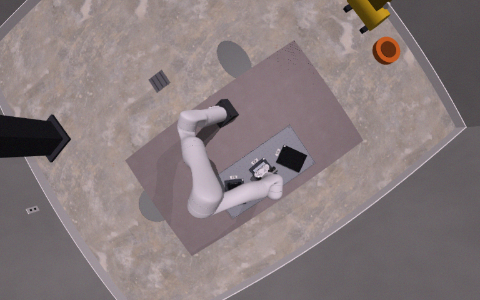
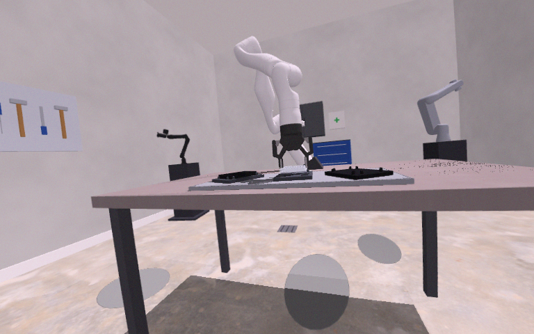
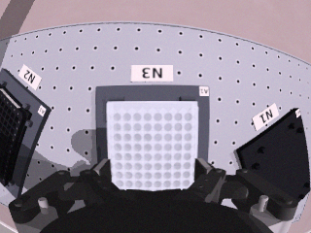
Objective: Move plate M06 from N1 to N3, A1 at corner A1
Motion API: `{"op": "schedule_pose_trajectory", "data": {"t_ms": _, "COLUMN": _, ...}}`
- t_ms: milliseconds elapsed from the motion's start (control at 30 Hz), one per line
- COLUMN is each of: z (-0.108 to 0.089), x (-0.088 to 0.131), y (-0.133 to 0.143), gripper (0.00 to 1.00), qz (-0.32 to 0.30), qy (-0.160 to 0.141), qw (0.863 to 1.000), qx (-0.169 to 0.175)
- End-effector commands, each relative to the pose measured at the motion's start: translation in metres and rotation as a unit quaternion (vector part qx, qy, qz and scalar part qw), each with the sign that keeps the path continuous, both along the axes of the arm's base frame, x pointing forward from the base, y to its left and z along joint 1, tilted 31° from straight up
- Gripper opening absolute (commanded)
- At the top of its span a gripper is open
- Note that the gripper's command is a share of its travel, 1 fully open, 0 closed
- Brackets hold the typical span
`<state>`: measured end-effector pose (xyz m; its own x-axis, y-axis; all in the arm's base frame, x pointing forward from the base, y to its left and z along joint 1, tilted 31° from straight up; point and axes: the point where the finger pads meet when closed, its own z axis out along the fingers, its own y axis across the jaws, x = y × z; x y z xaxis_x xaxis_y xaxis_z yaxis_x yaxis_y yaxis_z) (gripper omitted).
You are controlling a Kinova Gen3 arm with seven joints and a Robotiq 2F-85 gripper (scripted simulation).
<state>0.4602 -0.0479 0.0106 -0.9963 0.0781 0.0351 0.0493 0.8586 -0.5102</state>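
Note:
My gripper [image 1: 264, 172] [image 2: 292, 158] [image 3: 153, 169] is shut on plate M06 [image 1: 259, 167] [image 2: 293, 168] [image 3: 152, 143], a white well plate gripped across its width. The plate hangs level, low over the landing nest N3 [image 1: 253, 167] [image 2: 303, 176] [image 3: 101, 112], a dark grey frame; I cannot tell whether it touches. The nest's N3 tag [image 3: 152, 73] lies beyond it, with a small corner mark [image 3: 204, 91] at its far right. Plate nest N1 [image 1: 291, 158] [image 2: 358, 172] [image 3: 275, 151] is black and bare. Nest N2 [image 1: 233, 181] [image 2: 238, 179] holds dark plate M09 [image 3: 10, 126].
The three nests stand in a row on a grey perforated mat [image 1: 300, 141] [image 2: 393, 179] [image 3: 78, 52] on the brown table [image 1: 283, 88] [image 2: 472, 177]. The arm's black base [image 1: 228, 111] sits at the table's far side. Other robots stand off the table.

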Motion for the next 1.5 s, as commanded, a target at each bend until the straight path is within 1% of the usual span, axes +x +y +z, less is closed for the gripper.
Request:
{"op": "schedule_pose_trajectory", "data": {"t_ms": 0, "z": -0.0011, "x": -0.0009, "y": -0.0015, "gripper": 0.00, "qz": -0.004, "qy": -0.001, "qw": 1.000, "qx": 0.000}}
{"op": "schedule_pose_trajectory", "data": {"t_ms": 367, "z": -0.0010, "x": -0.0008, "y": -0.0016, "gripper": 0.00, "qz": -0.004, "qy": -0.001, "qw": 1.000, "qx": 0.000}}
{"op": "schedule_pose_trajectory", "data": {"t_ms": 1467, "z": -0.0100, "x": -0.0011, "y": -0.0068, "gripper": 0.00, "qz": -0.003, "qy": -0.002, "qw": 1.000, "qx": -0.001}}
